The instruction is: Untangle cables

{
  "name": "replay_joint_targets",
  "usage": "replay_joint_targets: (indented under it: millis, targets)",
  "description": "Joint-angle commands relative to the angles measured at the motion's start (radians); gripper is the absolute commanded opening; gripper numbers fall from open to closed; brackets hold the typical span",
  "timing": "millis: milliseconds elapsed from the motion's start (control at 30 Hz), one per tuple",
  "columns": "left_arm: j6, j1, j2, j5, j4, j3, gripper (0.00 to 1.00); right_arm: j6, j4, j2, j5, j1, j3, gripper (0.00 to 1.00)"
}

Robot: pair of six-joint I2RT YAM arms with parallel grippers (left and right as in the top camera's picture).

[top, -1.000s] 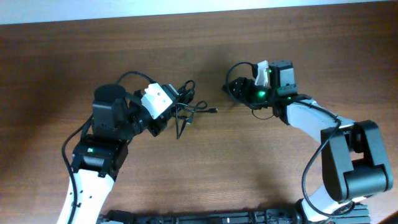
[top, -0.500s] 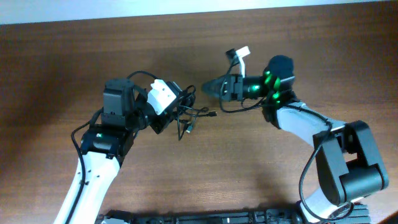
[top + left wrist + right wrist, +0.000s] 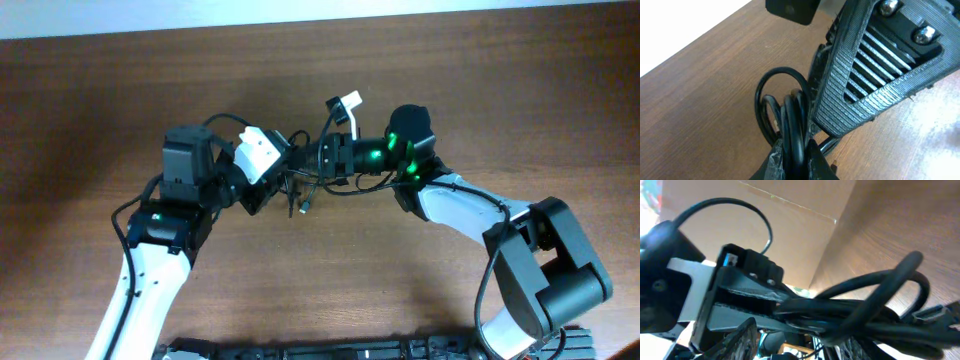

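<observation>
The cables (image 3: 303, 192) are a small clump of thin black cords hanging well above the table's middle. My left gripper (image 3: 283, 183) is shut on them; in the left wrist view its fingertips (image 3: 774, 162) pinch a bundle of looped cords (image 3: 794, 125). My right gripper (image 3: 310, 160) reaches in from the right and sits against the same clump. Its ribbed finger (image 3: 865, 75) shows just right of the loops. In the right wrist view its jaws (image 3: 800, 347) stand apart with the cords (image 3: 875, 305) running between them.
The brown wooden table (image 3: 420, 280) lies under both arms. The left arm's white wrist camera housing (image 3: 258, 152) and a white tag (image 3: 348, 102) on the right arm crowd the clump. A loose plug end (image 3: 299, 209) dangles below it.
My right gripper has swung left from about a hand's width away right up to the clump. The left gripper has kept its hold and shifted slightly.
</observation>
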State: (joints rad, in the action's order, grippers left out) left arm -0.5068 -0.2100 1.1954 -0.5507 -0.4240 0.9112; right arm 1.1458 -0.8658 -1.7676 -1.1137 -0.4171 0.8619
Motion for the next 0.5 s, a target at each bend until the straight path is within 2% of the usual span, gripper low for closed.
replay_joint_targets:
  millis: [0, 367, 467]
  targets:
    - [0.008, -0.010, 0.001, -0.071, -0.047, 0.008, 0.00, -0.002, -0.062, 0.005, 0.079, 0.016, 0.006, 0.47]
    - [0.008, -0.011, 0.002, -0.066, -0.071, 0.008, 0.00, 0.021, -0.072, 0.005, 0.091, 0.110, 0.006, 0.44]
    - [0.007, -0.011, 0.001, -0.067, -0.060, 0.008, 0.00, -0.008, -0.014, 0.005, 0.101, 0.135, 0.006, 0.44]
